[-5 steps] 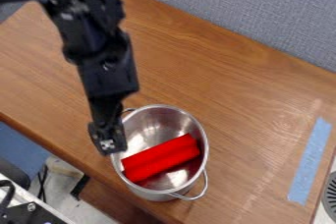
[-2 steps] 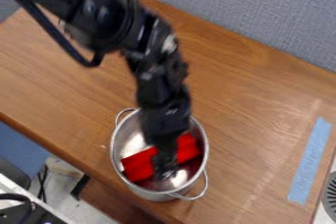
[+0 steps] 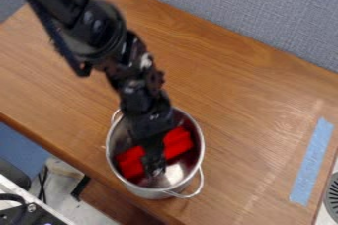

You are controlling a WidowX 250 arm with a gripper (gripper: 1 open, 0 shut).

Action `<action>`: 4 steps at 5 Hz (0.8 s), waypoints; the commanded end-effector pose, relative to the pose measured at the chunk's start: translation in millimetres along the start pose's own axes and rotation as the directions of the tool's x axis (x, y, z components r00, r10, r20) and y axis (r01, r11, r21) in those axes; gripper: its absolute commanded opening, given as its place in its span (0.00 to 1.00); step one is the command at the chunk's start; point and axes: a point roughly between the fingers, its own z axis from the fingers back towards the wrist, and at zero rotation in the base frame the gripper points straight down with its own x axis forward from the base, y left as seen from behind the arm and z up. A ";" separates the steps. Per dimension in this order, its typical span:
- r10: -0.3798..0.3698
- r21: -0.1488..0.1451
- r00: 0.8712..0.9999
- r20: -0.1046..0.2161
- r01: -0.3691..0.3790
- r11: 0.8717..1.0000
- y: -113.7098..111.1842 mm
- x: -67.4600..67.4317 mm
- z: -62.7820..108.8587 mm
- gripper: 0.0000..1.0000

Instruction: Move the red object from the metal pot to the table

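Since the earlier frames our arm has dropped from the pot's left rim down into the metal pot (image 3: 123,130). We see the gripper (image 3: 153,156) pointing straight down inside it, jaws close together, across the middle of the red object (image 3: 185,147). Motion blur keeps us from telling whether the fingertips touch the block; nothing is pinched yet. Red block lies on the pot floor, visible either side of the gripper, more of it on the right. Pot sits near the front edge of the table (image 3: 251,81), one loop handle toward that edge. Light blue tape strip (image 3: 313,160) runs near the right edge, well apart from the pot.
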 end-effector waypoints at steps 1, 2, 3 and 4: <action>-0.002 0.038 1.000 0.023 0.001 0.999 20.1 15.6 14.6 0.00; 0.010 0.063 0.999 0.043 -0.013 0.998 34.2 32.4 37.3 0.00; -0.022 0.063 0.999 0.025 0.020 0.998 28.0 42.8 31.8 0.00; -0.045 0.074 0.999 0.019 0.044 0.996 20.8 52.1 33.7 0.00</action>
